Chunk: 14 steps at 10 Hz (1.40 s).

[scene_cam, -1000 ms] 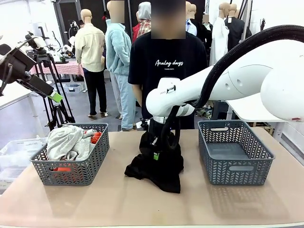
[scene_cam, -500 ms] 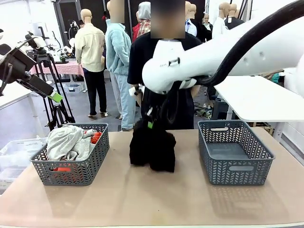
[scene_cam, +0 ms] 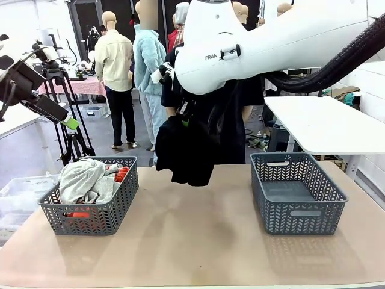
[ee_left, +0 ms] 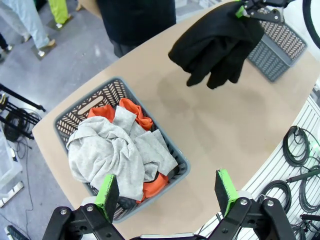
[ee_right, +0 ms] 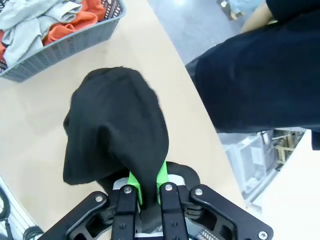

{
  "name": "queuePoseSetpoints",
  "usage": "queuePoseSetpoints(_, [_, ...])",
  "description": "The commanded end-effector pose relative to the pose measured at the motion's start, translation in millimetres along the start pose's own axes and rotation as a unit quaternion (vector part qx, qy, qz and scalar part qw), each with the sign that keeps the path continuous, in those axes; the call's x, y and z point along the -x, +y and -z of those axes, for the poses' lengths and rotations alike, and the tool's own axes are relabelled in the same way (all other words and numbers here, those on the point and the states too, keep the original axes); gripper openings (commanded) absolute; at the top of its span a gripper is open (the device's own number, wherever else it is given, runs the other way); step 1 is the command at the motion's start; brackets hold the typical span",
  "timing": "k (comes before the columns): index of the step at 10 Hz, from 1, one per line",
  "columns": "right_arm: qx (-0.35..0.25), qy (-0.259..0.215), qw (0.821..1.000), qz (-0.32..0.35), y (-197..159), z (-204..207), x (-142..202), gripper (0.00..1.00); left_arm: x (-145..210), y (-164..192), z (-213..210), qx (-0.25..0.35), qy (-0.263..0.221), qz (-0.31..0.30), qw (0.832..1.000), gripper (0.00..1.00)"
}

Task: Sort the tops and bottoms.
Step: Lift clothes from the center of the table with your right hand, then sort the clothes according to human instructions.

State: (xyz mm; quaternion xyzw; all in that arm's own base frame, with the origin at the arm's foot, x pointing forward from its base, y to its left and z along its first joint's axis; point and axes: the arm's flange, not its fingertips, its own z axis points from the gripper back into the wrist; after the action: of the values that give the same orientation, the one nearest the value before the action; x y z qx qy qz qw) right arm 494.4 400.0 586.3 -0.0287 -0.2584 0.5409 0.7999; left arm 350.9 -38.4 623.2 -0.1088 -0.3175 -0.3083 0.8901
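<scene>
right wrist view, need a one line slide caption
Right claw shut on the black bottoms, hanging above the table near the basket of tops.

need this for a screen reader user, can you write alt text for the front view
The right arm's fingers hold a plain black garment in the air above the middle of a tan table. A grey lattice basket on the left holds grey and orange clothes; a matching basket on the right holds no clothes. A person in a black T-shirt stands behind.
</scene>
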Motion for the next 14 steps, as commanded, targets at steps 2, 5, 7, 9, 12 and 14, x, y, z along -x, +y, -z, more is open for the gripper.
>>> queuePoseSetpoints(2, [-0.012, 0.007, 1.000, -0.002, -4.0, 14.5, 1.2, 0.00, 0.4, 1.3, 0.5, -0.001, -0.004, -0.001, 1.000, 1.00])
queuePoseSetpoints(5, [-0.012, 0.007, 1.000, -0.002, -4.0, 14.5, 1.2, 0.00, 0.4, 1.3, 0.5, -0.001, -0.004, -0.001, 1.000, 1.00])
queuePoseSetpoints(7, [-0.012, 0.007, 1.000, -0.002, -4.0, 14.5, 1.2, 0.00, 0.4, 1.3, 0.5, -0.001, -0.004, -0.001, 1.000, 1.00])
queuePoseSetpoints(9, [-0.012, 0.007, 1.000, -0.002, -4.0, 14.5, 1.2, 0.00, 0.4, 1.3, 0.5, -0.001, -0.004, -0.001, 1.000, 1.00])
queuePoseSetpoints(12, [-0.012, 0.007, 1.000, -0.002, -4.0, 14.5, 1.2, 0.00, 0.4, 1.3, 0.5, -0.001, -0.004, -0.001, 1.000, 1.00])
queuePoseSetpoints(14, [-0.012, 0.007, 1.000, -0.002, -4.0, 14.5, 1.2, 0.00, 0.4, 1.3, 0.5, -0.001, -0.004, -0.001, 1.000, 1.00])
